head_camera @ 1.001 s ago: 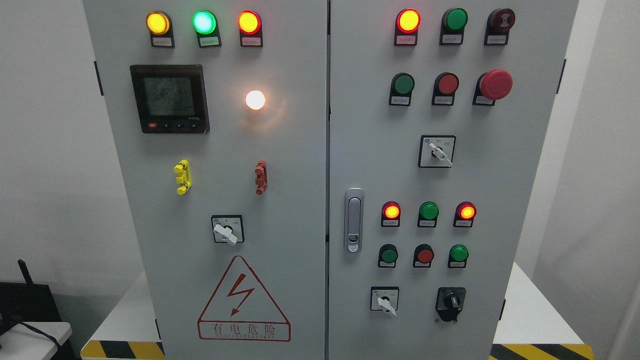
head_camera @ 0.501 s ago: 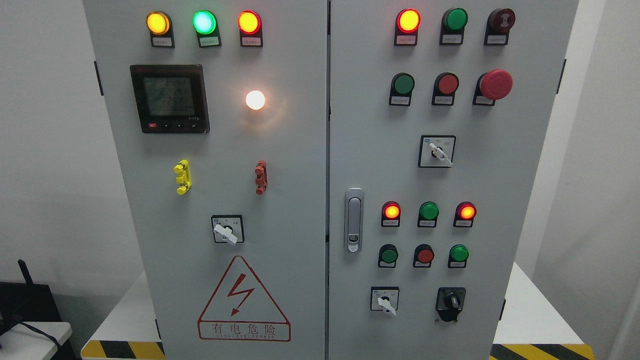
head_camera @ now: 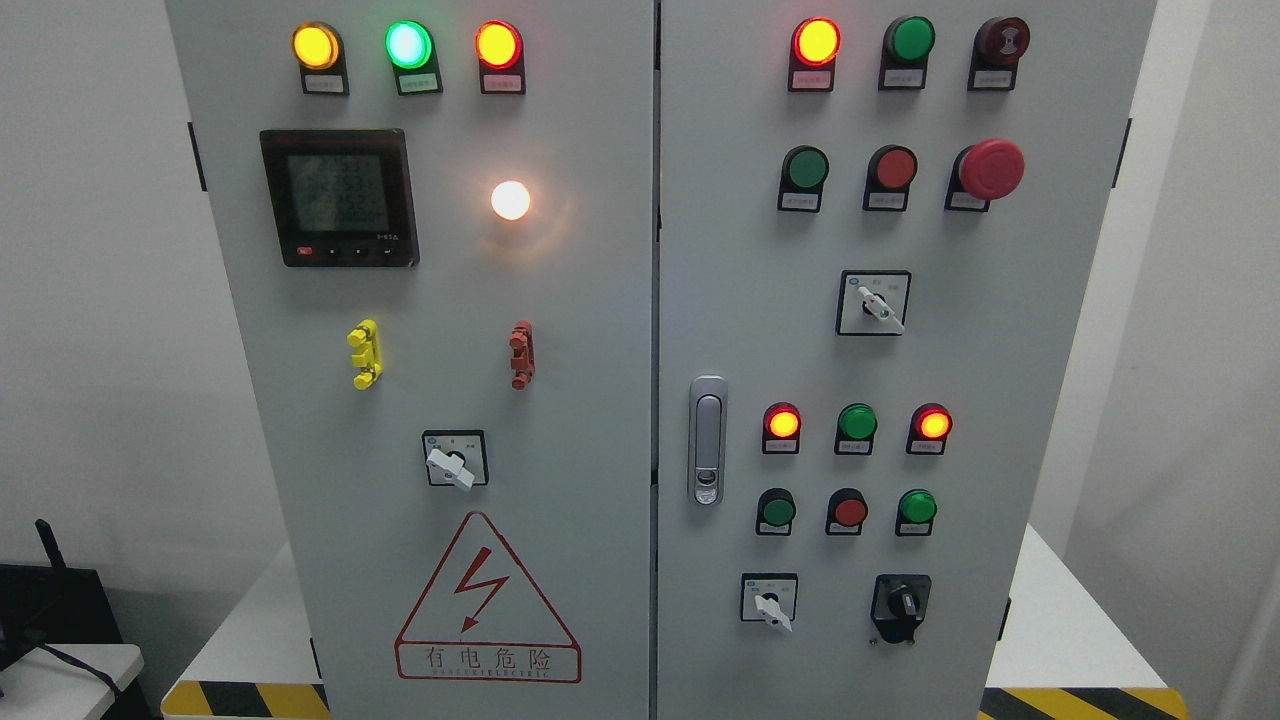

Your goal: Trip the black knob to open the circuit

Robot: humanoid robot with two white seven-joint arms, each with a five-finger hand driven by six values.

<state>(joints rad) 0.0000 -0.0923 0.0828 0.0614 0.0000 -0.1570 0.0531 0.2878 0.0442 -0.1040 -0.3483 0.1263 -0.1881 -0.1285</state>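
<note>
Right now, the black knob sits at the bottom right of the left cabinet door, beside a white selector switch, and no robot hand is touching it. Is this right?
One detail is wrong: the head view shows the black knob at the bottom right of the right cabinet door, not the left. The rest holds: it sits beside a white selector switch, and no robot hand is touching it.

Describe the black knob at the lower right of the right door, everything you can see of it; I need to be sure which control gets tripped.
The black knob is a small rotary switch on a black, roughly square plate that narrows to a tab below. Its ridged grip stands about upright, with a pale mark on it. It looks like matte plastic. It sits low on the grey right door, right of a white-handled selector and below a green button. Nothing touches it; no robot hand is in view.
</note>
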